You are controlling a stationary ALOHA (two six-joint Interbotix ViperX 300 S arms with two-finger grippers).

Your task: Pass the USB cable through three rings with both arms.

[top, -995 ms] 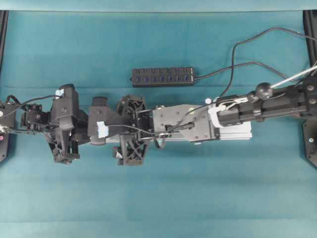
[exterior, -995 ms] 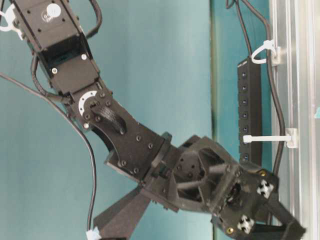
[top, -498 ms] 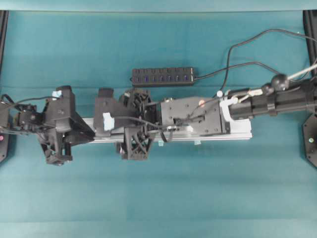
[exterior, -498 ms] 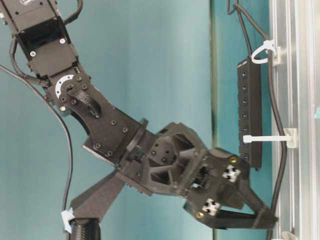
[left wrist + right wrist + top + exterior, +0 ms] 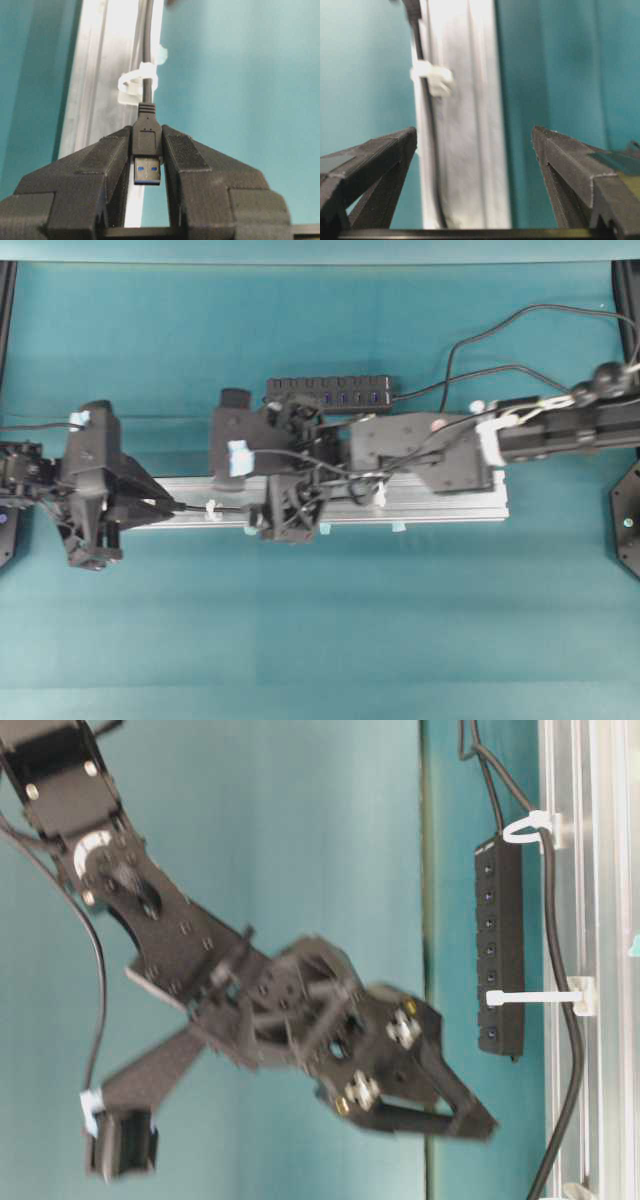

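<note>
left gripper: USB plug clamped, at rail's left end | right gripper: held wide open, nothing gripped

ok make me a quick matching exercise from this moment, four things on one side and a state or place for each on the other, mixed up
Things:
1. left gripper
2. right gripper
3. USB cable
4. hub

States or places:
a. lying on the cloth beyond the rail
b. jaws wide apart, nothing between them
c. shut on the plug
d. running through a white ring along the rail

Pairs: 1-c, 2-b, 3-d, 4-a
</note>
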